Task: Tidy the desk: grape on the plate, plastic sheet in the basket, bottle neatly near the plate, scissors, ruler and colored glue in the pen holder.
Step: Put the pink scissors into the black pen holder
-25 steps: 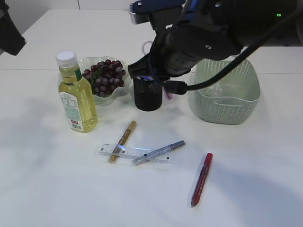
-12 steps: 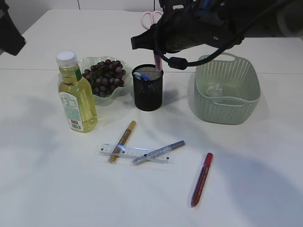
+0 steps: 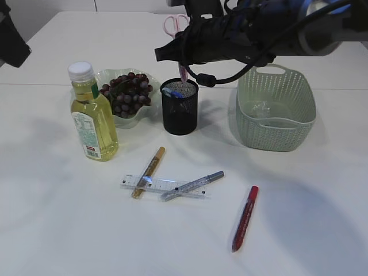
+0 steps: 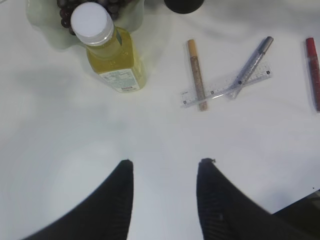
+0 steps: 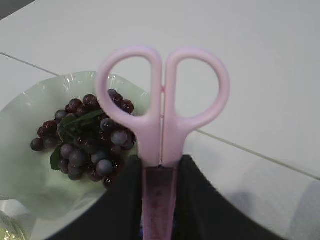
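My right gripper (image 5: 160,165) is shut on the pink scissors (image 5: 161,110) and holds them upright, handles up, right above the black mesh pen holder (image 3: 179,107); the scissors (image 3: 176,24) show in the exterior view too. The grapes (image 3: 126,92) lie on the pale green plate (image 3: 144,112). The oil bottle (image 3: 94,118) stands in front of the plate. The clear ruler (image 3: 164,186) lies on the table over a gold glue pen (image 3: 148,172) and under a silver glue pen (image 3: 192,185). A red glue pen (image 3: 245,217) lies to the right. My left gripper (image 4: 165,162) is open and empty above bare table.
The green basket (image 3: 276,123) stands right of the pen holder, with a clear plastic sheet (image 3: 261,108) in it. A blue item (image 3: 169,91) sticks out of the pen holder. The table's front edge shows at lower right in the left wrist view.
My right arm has moved across to the pen holder, and the pink scissors now stand upright above the holder. The things on the table have not moved.
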